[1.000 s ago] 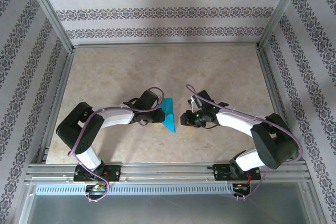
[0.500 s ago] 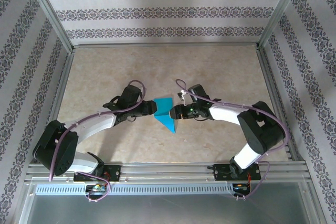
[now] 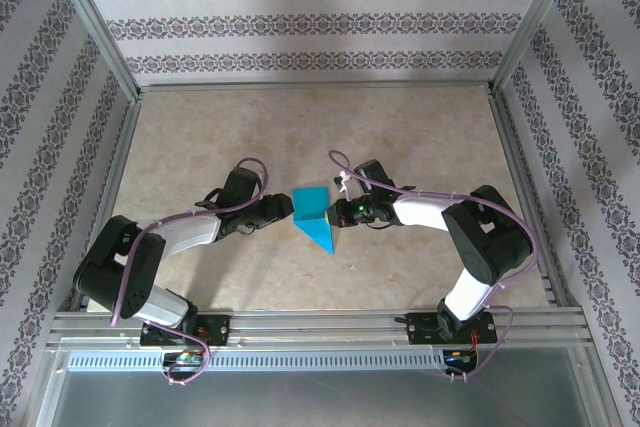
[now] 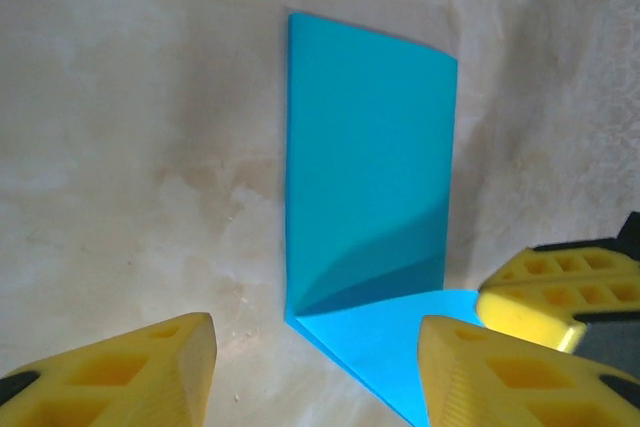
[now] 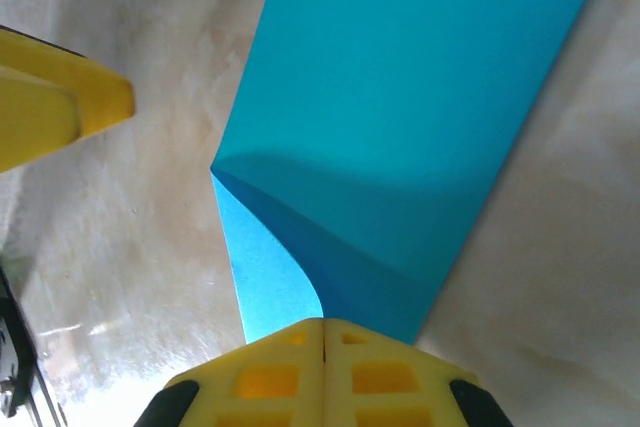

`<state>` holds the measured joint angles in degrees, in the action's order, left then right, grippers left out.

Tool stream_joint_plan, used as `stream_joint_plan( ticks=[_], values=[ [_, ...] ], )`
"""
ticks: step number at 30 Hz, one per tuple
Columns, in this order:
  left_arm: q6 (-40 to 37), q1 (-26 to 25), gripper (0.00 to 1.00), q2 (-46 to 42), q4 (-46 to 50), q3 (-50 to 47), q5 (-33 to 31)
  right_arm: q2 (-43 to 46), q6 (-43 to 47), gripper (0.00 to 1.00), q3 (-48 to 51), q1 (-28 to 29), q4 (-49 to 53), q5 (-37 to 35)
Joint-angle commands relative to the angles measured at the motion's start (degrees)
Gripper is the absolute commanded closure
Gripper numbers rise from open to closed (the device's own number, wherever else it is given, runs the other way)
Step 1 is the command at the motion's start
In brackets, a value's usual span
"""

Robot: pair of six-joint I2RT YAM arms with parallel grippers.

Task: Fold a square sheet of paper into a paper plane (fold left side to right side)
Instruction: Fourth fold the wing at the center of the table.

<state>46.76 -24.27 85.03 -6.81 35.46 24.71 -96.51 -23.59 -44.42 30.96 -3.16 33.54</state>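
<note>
The square sheet of paper (image 3: 316,217) sits mid-table (image 3: 200,127), partly folded, with one flap lifted off the surface (a darker panel lies flat beneath it). The right gripper (image 3: 338,213) is pinched tight on the flap's edge. Just left of the sheet, the left gripper (image 3: 287,206) hangs with its jaws spread, holding nothing.

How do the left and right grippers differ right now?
The left gripper stands open; the right gripper is shut. The left gripper grips nothing, while the right gripper pinches the raised flap of the paper. The left gripper meets the paper from the left, the right gripper from the right. Both are yellow-tipped and sit low beside the paper.
</note>
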Motion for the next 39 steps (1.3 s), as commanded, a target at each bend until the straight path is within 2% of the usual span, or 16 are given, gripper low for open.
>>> stream_joint_plan(
  ticks=[1, 14, 19, 25, 28, 30, 32, 34, 37, 39],
  values=[
    [1.2, 1.1, 0.43, 2.0, -4.2, 1.0, 2.8, 4.2, 1.0, 1.00, 0.1, -0.3, 0.1, 0.0],
    [2.4, 1.1, 0.43, 9.7, -9.2, 5.8, 7.9, 7.7, 0.3, 1.00, 2.6, -1.7, -0.1, 0.0],
    [2.6, 1.0, 0.53, 12.1, -10.5, 7.1, 8.9, 8.1, 0.0, 1.00, 2.8, -1.9, -0.4, 0.2],
    [3.2, 0.9, 0.54, 14.9, -12.0, 8.3, 9.4, 8.4, -0.4, 1.00, 3.0, -2.0, -0.8, 0.5],
    [3.3, 1.0, 0.65, 16.1, -13.1, 9.4, 10.4, 8.7, -0.5, 1.00, 3.3, -2.2, -0.9, 0.2],
    [3.2, 0.9, 0.75, 16.5, -13.7, 9.9, 11.0, 9.0, -0.7, 0.92, 3.4, -2.4, -0.5, -0.3],
    [2.5, 0.8, 0.82, 16.0, -13.2, 10.2, 10.5, 10.2, -0.3, 0.77, 3.2, -2.4, 1.8, -2.6],
    [1.8, 0.6, 0.83, 15.3, -11.8, 10.6, 9.9, 12.5, 0.3, 0.69, 3.1, -2.2, 4.6, -5.7],
    [1.8, 0.4, 0.83, 14.3, -11.4, 10.7, 9.9, 16.8, 2.1, 0.56, 1.8, -0.5, 12.0, -14.1],
    [1.9, 0.0, 0.82, 13.8, -11.4, 10.8, 10.1, 18.9, 3.2, 0.53, 0.2, 1.9, 17.0, -20.6]
  ],
)
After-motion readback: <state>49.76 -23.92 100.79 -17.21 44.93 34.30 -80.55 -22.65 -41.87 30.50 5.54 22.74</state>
